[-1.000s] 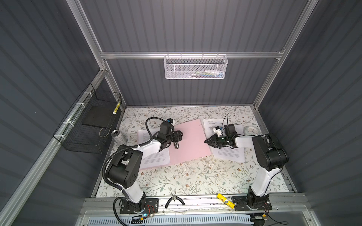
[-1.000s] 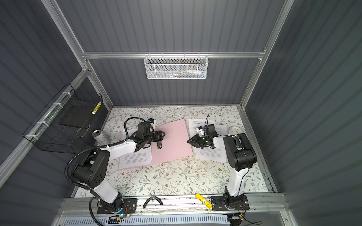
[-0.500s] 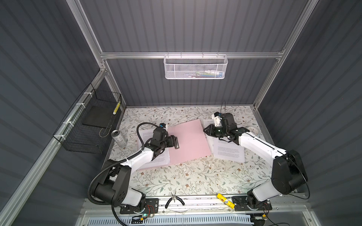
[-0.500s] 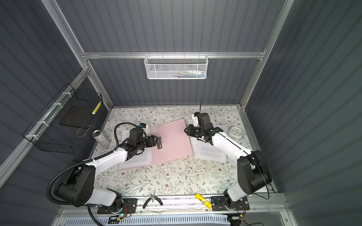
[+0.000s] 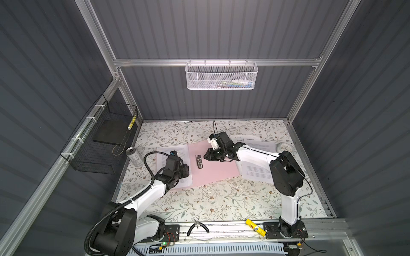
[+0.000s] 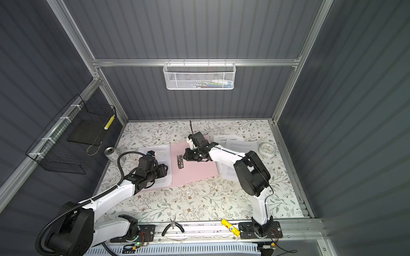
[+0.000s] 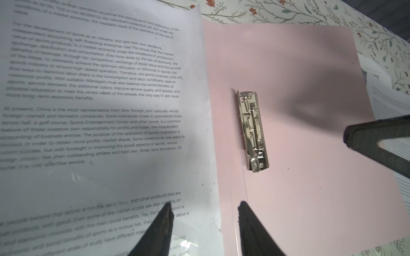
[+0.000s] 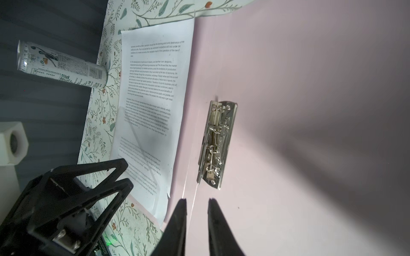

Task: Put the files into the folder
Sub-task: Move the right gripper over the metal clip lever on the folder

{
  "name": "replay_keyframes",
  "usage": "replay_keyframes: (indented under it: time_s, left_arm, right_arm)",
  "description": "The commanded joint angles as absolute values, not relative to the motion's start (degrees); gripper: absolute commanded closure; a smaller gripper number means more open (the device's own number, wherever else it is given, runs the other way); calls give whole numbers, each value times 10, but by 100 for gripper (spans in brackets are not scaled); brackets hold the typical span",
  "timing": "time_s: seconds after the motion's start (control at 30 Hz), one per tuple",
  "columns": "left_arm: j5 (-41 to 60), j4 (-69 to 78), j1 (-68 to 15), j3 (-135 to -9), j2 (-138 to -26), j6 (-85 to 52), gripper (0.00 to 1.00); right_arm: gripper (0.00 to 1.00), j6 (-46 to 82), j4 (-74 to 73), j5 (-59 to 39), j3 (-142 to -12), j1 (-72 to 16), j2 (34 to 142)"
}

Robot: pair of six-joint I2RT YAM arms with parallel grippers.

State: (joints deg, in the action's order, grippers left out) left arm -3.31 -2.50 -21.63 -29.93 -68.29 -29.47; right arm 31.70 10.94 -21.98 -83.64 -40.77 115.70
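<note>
The floral-patterned table (image 5: 221, 199) is carrying the thin pale pink folder (image 5: 217, 170), which is lying open and flat near its middle. One white paper sheet printed with black text (image 5: 183, 153) is resting on the folder's left flap. Further printed sheets (image 5: 255, 175) are lying on the table just beside its right edge, so most of the filing appears to be remaining. The left pincer (image 7: 205, 205) is hovering released over that sheet's edge. The right pincer (image 8: 197, 200) is hanging narrowly parted, gripping nothing, near the silver metal clip (image 5: 199, 161), which is holding no paper.
</note>
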Motion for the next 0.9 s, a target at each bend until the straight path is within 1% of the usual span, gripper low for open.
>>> replay_keyframes:
  time_s: [0.0, 0.07, 0.17, 0.27, 0.47, 0.87]
  left_arm:
    - [-46, -58, -211, -280, -661, -316, 50]
    - [-46, -64, -210, -274, -650, -323, 50]
    - [-51, -67, -209, -269, -645, -337, 51]
    - [-52, -66, -207, -269, -659, -352, 53]
    - [-26, -28, -207, -252, -686, -375, 55]
    - [-36, -3, -204, -231, -702, -386, 56]
  right_arm:
    - [78, 326, 122, -259, -875, -418, 1187]
    - [78, 326, 129, -268, -896, -423, 1207]
    - [82, 326, 144, -272, -917, -428, 1231]
    - [84, 323, 164, -270, -933, -430, 1248]
    - [84, 318, 194, -272, -956, -432, 1276]
    - [84, 328, 206, -270, -961, -432, 1290]
